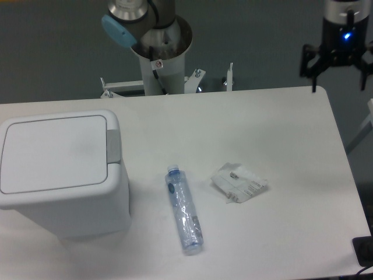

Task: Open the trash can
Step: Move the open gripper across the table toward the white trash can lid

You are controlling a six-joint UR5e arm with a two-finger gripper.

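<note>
The gripper (340,73) is hanging at the upper right, pointing down with its two fingers spread apart. It is seemingly holding nothing.

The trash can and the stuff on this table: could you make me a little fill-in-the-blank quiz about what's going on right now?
1. The lid of the trash can is ____.
2. The gripper hangs above the table's far ____ corner in the picture.
3. The plastic bottle is lying on its ____.
4. The crumpled wrapper lies to the ____ of the bottle in the picture.

Missing words: closed; right; side; right
</note>
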